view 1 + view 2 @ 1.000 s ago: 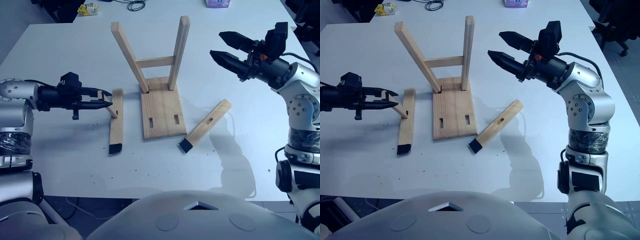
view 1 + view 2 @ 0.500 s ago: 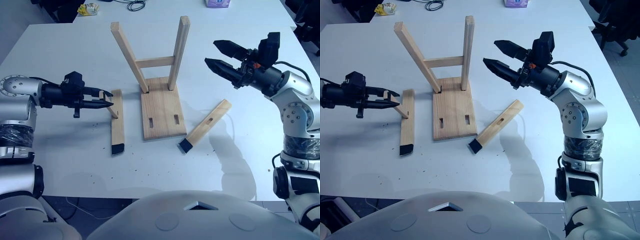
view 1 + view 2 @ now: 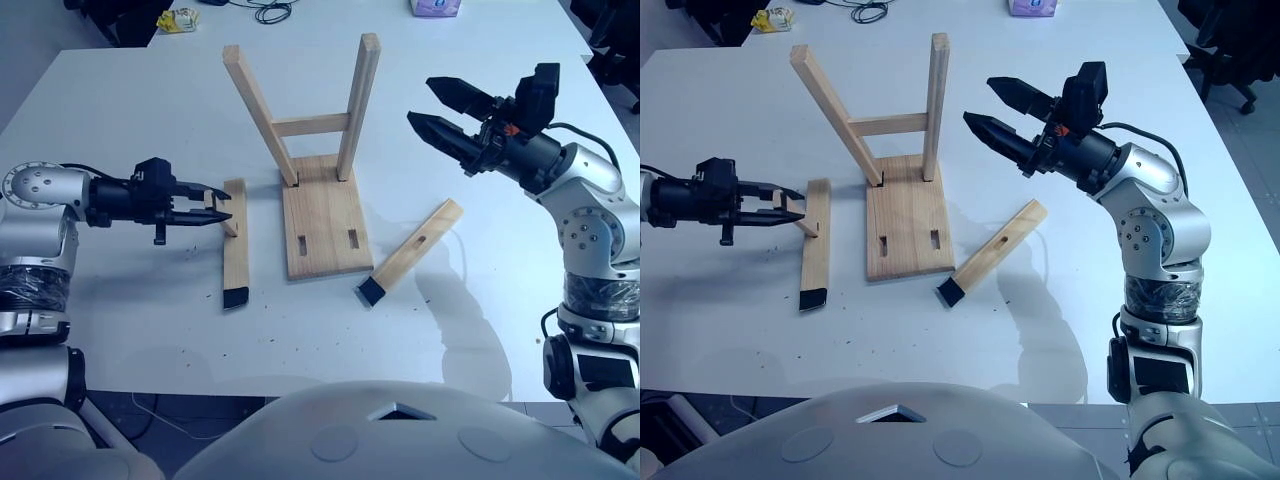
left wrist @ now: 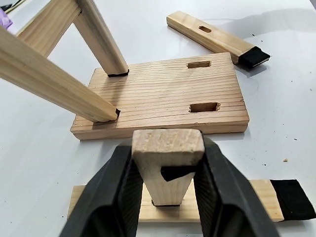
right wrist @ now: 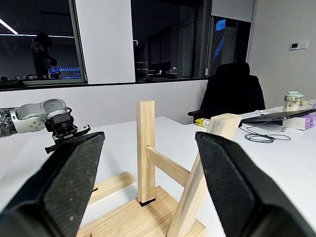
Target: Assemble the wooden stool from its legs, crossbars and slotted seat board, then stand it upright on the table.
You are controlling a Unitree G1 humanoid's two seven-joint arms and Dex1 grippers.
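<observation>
On the robot's left side, low over the white surface (image 3: 120, 110), the left claw (image 3: 222, 205) is clenched on a short crossbar (image 4: 168, 147). Its two black fingers (image 4: 114, 190) press against opposite faces of the bar's square end. That short crossbar sticks up at a slant out of a near leg (image 3: 234, 240), which lies flat on the surface just left of the seat board (image 3: 323, 215). The near leg runs roughly parallel to the board's long edge and has a black cap (image 3: 233, 298) on the end nearest the robot.

The seat board lies flat in the middle of the surface. Two upright legs (image 3: 360, 100) stand in the slots at its far end. The left one leans outward, and they are joined partway up by an upper crossbar (image 3: 310, 124). Two empty slots (image 3: 303, 241) show in the board's near half.

Just right of the board a loose leg (image 3: 412, 250) lies at an angle. It has a slot cut in its face and a black-capped end (image 3: 369, 292) pointing toward the robot, close to the board's near right corner.

Above the surface to the right of the standing legs hangs the right claw (image 3: 420, 100). It is spread wide and grasps nothing, with its fingertips pointing toward the right upright leg but well apart from it.

At the far edge sit a small yellow object (image 3: 180, 17), a dark cable (image 3: 270, 10) and a pale box (image 3: 435, 6).
</observation>
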